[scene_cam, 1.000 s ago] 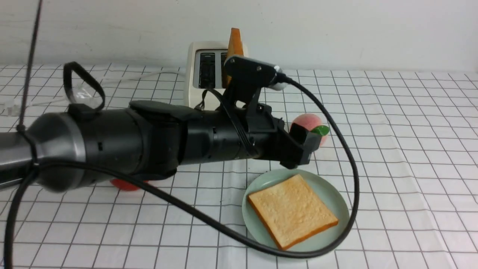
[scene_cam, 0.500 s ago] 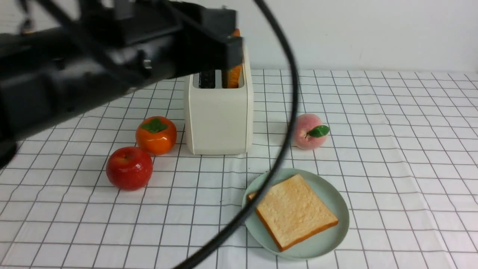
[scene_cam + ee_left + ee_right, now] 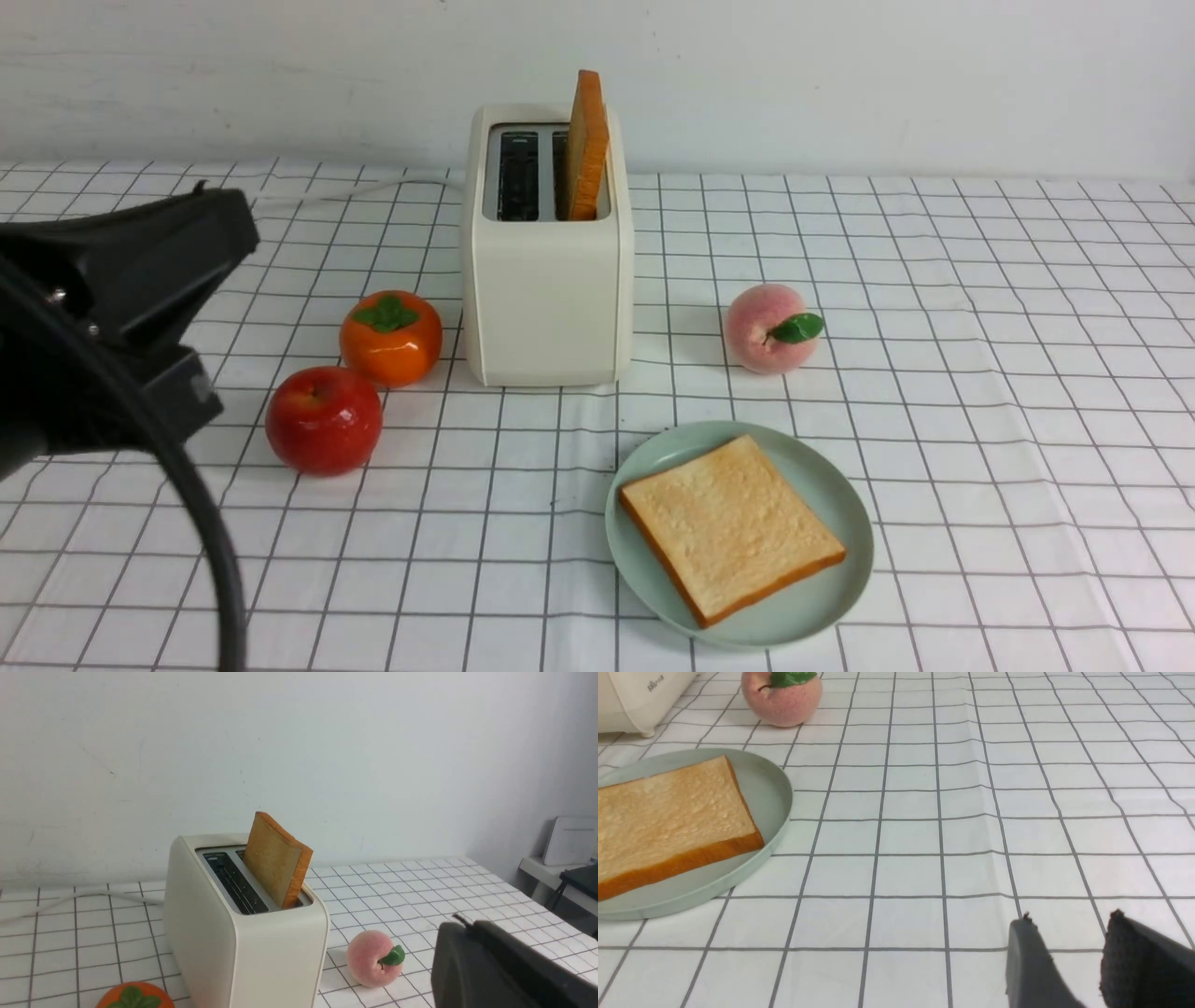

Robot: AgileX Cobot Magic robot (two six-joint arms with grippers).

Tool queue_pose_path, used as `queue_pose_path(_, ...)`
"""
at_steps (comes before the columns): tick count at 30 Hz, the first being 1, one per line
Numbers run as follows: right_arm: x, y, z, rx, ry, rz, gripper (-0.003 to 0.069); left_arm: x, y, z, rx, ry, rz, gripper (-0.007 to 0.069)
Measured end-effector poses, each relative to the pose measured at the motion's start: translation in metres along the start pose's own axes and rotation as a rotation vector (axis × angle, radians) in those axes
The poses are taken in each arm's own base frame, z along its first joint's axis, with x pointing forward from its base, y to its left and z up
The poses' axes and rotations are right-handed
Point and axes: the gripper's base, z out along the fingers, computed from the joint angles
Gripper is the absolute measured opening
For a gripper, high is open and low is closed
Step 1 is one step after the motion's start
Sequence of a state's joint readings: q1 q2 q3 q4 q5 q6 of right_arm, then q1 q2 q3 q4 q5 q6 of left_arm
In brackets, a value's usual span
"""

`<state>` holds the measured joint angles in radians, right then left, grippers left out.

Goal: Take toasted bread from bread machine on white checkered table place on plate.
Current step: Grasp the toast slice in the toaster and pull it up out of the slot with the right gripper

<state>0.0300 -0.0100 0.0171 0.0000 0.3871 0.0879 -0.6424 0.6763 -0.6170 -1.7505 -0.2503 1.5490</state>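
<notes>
One slice of toasted bread (image 3: 586,140) (image 3: 275,865) stands upright in the right slot of the cream bread machine (image 3: 546,299) (image 3: 233,952); the left slot looks empty. The other slice (image 3: 733,527) (image 3: 668,812) lies flat on the mint-green plate (image 3: 836,490) (image 3: 770,788) in front on the white checkered table (image 3: 980,373). My left arm (image 3: 103,317) sits at the left edge, well away from both. The left gripper (image 3: 460,924) is shut with nothing in it. My right gripper (image 3: 1069,921) is open and empty, low over the cloth to the right of the plate.
An orange persimmon (image 3: 390,338) and a red apple (image 3: 323,420) sit left of the toaster. A peach (image 3: 770,329) (image 3: 782,695) sits to its right. The toaster's white cord (image 3: 373,187) runs off to the left along the wall. The left arm's black cable (image 3: 187,495) hangs at front left.
My left arm has drawn back from above the plate, risen, and moved to the left edge. Its gripper has shut. The slice on the plate has not moved.
</notes>
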Motion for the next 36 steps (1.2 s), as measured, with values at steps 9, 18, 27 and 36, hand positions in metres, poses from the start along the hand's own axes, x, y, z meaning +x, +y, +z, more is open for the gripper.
queue_pose_path(9, -0.011, 0.003, 0.0, -0.059, -0.141, 0.316, 0.024, -0.002, 0.0, -0.003, 0.011, -0.012, -0.002, -0.0013)
queue_pose_path(18, -0.049, 0.01, -0.013, -0.18, -0.23, 0.69, 0.016, -0.002, 0.0, -0.003, 0.008, -0.012, -0.002, -0.0013)
queue_pose_path(27, -0.154, 0.049, -0.003, -0.258, 0.432, 0.252, -0.001, -0.002, 0.0, -0.003, 0.008, -0.012, -0.002, -0.0013)
queue_pose_path(36, -0.235, 0.108, 0.105, -0.334, 0.728, 0.077, 0.0014, -0.002, 0.0, -0.003, 0.003, -0.012, -0.002, -0.0013)
